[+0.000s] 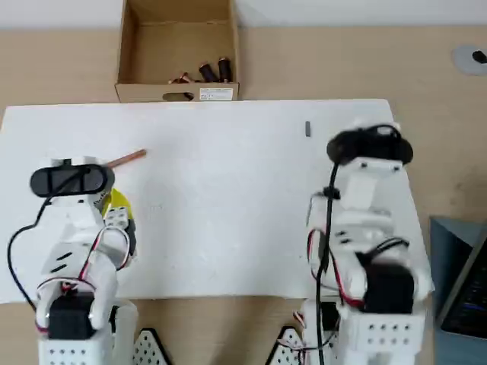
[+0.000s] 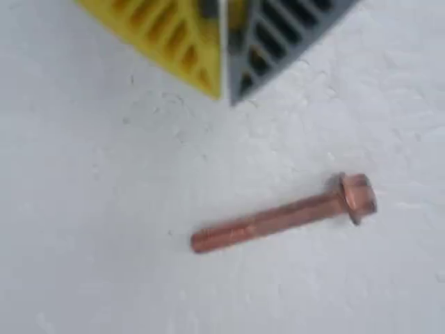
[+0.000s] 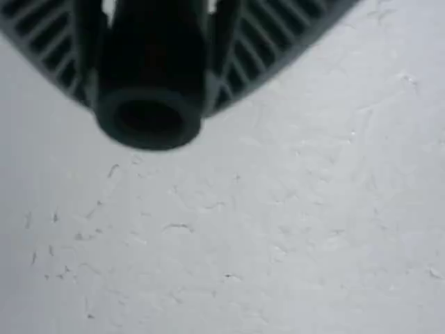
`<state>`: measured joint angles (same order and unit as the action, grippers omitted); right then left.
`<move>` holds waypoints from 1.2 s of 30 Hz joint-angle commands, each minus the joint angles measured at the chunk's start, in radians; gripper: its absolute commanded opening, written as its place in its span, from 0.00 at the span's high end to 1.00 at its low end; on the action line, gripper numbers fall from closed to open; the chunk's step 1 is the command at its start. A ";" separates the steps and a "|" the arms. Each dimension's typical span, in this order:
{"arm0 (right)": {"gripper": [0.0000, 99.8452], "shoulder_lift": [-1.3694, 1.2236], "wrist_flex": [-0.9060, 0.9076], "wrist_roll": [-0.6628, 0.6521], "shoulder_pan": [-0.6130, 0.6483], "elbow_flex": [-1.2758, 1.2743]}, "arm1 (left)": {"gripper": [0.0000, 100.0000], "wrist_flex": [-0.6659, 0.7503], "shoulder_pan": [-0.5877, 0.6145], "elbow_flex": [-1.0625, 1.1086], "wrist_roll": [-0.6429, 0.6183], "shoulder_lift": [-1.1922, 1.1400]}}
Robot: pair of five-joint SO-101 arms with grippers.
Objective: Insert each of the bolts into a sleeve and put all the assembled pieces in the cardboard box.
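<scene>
R end effector (image 3: 150, 83) grips sleeve (image 3: 149, 122), L end effector (image 2: 224, 87) clenched; box (image 1: 128, 53) holds assembled pcs (image 1: 207, 73).

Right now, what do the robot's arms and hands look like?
The left arm and the right arm are both white and blocky, each with a black oval camera and red, white and black wires. The left hand has one yellow finger and one grey. The right hand is dark grey. All are ribbed.

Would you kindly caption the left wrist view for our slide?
A copper bolt lies on the white mat, apart from the shut left gripper.
</scene>
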<state>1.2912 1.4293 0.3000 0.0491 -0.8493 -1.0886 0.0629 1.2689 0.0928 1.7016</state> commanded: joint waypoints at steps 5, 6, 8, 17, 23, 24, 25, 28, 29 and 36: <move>0.99 0.143 -0.031 -0.005 -0.015 -0.088 | 1.00 -0.017 0.006 -0.319 -0.121 -0.317; 0.99 0.154 -0.031 -0.005 -0.015 -0.096 | 1.00 -0.017 0.006 -0.374 -0.150 -0.387; 0.99 0.174 -0.031 -0.005 -0.015 -0.107 | 1.00 -0.018 0.006 -0.489 -0.212 -0.530; 0.99 0.236 -0.031 -0.005 -0.015 -0.137 | 1.00 -0.207 0.018 -0.957 -0.529 -1.089; 0.99 0.272 -0.028 -0.005 -0.015 -0.139 | 1.00 -0.298 0.029 -1.163 -0.740 -1.319; 0.99 0.275 -0.028 -0.005 -0.015 -0.142 | 1.00 -0.308 0.029 -1.186 -0.772 -1.353; 0.99 0.280 -0.028 -0.005 -0.015 -0.143 | 1.00 -0.318 0.029 -1.206 -0.802 -1.386; 0.99 0.292 -0.026 -0.005 -0.015 -0.143 | 1.00 -0.358 0.031 -1.266 -0.899 -1.491; 0.99 0.298 -0.026 -0.005 -0.015 -0.143 | 1.00 -0.381 0.031 -1.290 -0.924 -1.524; 0.99 0.332 -0.025 -0.005 -0.015 -0.147 | 0.99 -0.480 0.058 -1.471 -1.077 -1.771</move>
<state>1.6180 1.4262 0.3000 0.0476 -0.9920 -1.5443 0.0967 -0.0951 -0.9383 -0.0107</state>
